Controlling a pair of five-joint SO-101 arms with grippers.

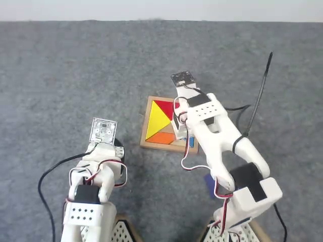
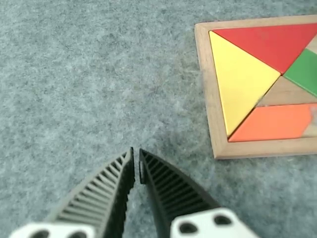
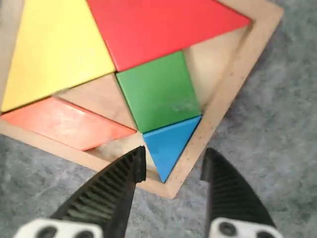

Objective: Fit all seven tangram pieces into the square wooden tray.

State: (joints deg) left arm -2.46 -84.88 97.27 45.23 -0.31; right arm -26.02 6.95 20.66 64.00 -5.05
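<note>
Grey carpet (image 1: 75,60): tray (image 2: 205,89) w/ 5 pieces (image 3: 158,91); left claw (image 2: 136,151) closed, right claw (image 3: 174,158) wide.

Open right tool (image 3: 172,163) over tray (image 3: 233,89) corner, blue triangle (image 3: 169,141) seated

1. The square wooden tray (image 3: 219,101) lies flat on the grey worktop, with a raised pale rim.
2. A large red triangle (image 3: 158,25) lies flat inside the tray, its long edge along one side.
3. A large yellow triangle (image 3: 54,49) fills the adjoining side, touching the red one along a short edge.
4. A green square (image 3: 158,91) sits at the tray's middle, against the red triangle.
5. A small blue triangle (image 3: 168,141) touches the green square and the rim, pointing into a corner.
6. An orange parallelogram (image 3: 64,124) lies along the tray's side beyond the yellow triangle.
7. Wood-coloured patches show between the pieces.
</note>
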